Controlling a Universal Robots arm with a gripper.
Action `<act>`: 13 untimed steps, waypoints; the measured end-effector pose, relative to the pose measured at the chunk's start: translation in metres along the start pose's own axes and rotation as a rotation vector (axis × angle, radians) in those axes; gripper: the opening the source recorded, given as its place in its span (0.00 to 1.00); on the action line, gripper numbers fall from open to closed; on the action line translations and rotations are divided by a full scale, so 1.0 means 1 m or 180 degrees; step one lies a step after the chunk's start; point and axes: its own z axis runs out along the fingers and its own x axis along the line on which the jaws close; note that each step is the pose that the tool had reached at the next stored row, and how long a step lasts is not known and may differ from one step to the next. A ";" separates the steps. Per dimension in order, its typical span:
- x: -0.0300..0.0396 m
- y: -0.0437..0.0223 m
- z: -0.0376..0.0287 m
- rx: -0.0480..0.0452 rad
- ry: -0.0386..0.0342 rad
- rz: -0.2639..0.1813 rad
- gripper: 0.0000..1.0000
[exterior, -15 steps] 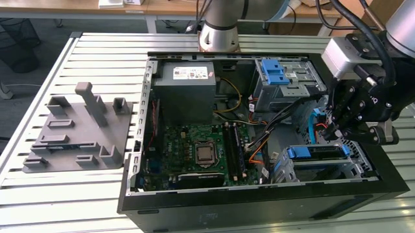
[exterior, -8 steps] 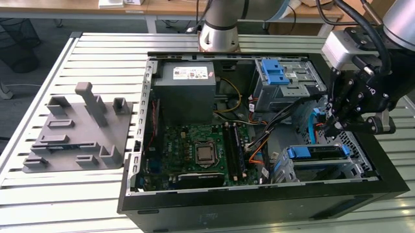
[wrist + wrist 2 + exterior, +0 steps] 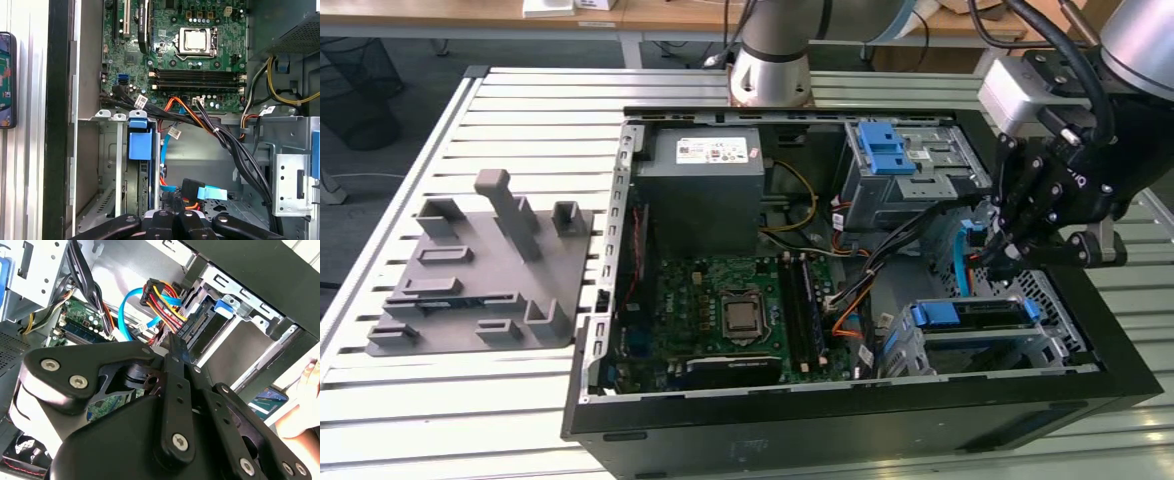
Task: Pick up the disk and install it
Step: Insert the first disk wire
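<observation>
- Your disk sits at four o'clock in the exterior view, inside the drive cage.
- It is probably stiff, weighty and shock-sensitive, so grip its blue rails.
- Its silver body is hidden by the cage.
- Your gripper hovers at the disk's one o'clock; I cannot tell whether it is released or clenched.

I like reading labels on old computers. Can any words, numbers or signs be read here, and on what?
None can be read as it stands.
The white sticker on the grey power-supply box: print too small to read.
The motherboard: markings too small to read.
The white cable tags: blurred, unreadable.
</observation>
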 end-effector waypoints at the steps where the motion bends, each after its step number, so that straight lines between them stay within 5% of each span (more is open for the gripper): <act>1: -0.0001 -0.0001 0.0003 0.0003 0.0000 -0.0001 0.11; 10: 0.0001 -0.0003 0.0045 0.0098 0.0011 -0.0002 0.18; 13: 0.0001 -0.0003 0.0050 0.0106 0.0063 -0.0002 0.25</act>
